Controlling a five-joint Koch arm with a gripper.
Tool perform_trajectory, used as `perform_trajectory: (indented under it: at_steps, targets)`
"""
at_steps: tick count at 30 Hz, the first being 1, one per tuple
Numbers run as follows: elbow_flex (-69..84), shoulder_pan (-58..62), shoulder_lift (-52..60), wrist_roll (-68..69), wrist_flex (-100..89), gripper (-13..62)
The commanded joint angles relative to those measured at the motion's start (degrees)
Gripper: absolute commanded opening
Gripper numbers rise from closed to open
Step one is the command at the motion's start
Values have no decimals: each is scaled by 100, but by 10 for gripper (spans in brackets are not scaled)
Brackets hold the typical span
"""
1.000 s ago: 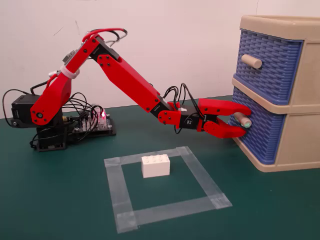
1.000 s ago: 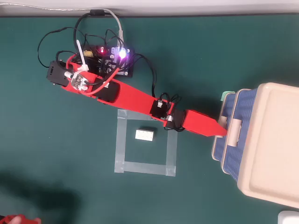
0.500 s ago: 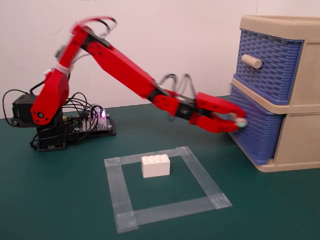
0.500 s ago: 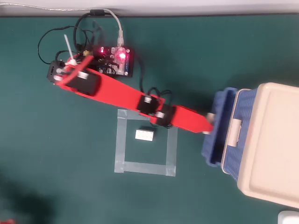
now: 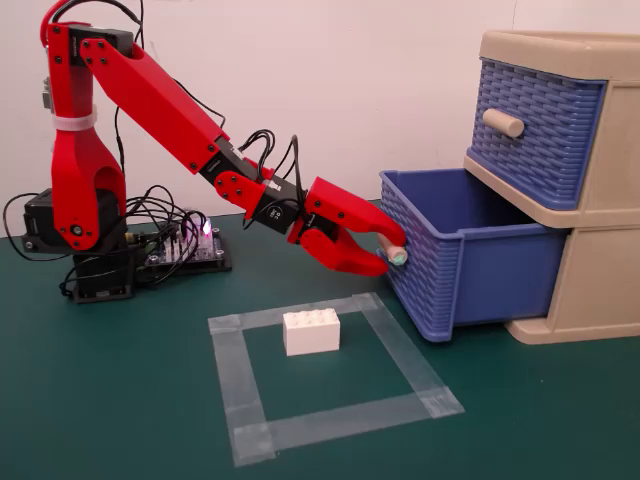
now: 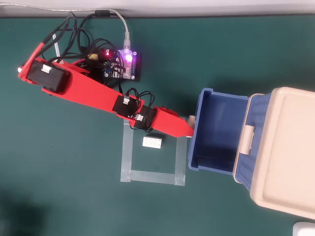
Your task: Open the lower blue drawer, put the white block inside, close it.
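The lower blue drawer (image 5: 455, 262) stands open, its handle (image 5: 392, 247) largely hidden inside the clenched hand (image 5: 385, 252).

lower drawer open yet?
Open: the lower drawer is pulled well out of the cabinet, its inside showing empty from overhead.

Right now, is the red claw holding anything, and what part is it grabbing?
Yes. The gripper is closed around the handle of the lower blue drawer, which is pulled well out. The white block sits untouched in the tape square.
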Motion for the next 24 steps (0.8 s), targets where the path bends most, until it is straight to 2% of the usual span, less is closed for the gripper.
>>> perform_trajectory:
  at_steps: [1,6,9,11,14,19,22,24]
  targets:
    - [-114,-44,255,-79,0,341]
    - [290,-9,2013,-492,1081,339]
    - [308,141,3217,-1635,2716,338]
    - [123,316,3709,-2883,4008,338]
    - [-396,633,3797,-5177,5238,337]
    - [-624,1187,3401,-9703,5186,335]
    - [-791,1327,3103,-11443,5045,330]
    - [-1002,1336,2813,-11698,5124,323]
